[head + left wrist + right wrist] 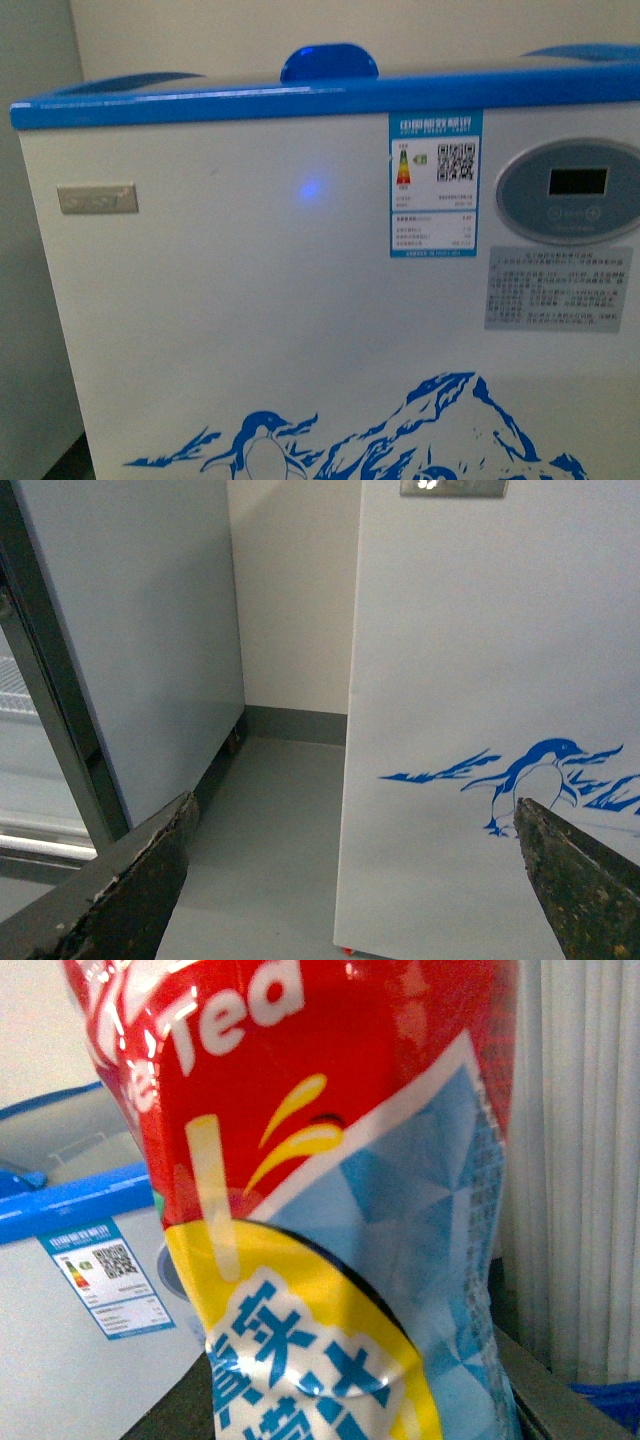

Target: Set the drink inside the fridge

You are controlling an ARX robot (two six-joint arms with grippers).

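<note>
The fridge (pixel 250 300) fills the front view: a white chest with a blue top rim (pixel 200 100), a blue lid handle (pixel 329 62) and a penguin-and-mountain decal; no arm shows there. In the left wrist view my left gripper (pixel 350 880) is open and empty, low in front of the fridge's (pixel 480 680) left corner, near the penguin. The drink (pixel 330 1190) fills the right wrist view, its red, yellow and blue label reading "Tea". My right gripper (pixel 360 1410) is shut on it, in front of the fridge (pixel 60 1350), toward its right side. The cap is out of view.
A tall grey upright cabinet (pixel 140 630) stands left of the fridge, with a narrow strip of grey floor (pixel 270 830) between them and a wall behind. An energy label (pixel 435 185) and an oval control panel (pixel 575 190) sit on the fridge front. Pale curtains (pixel 580 1160) hang at the right.
</note>
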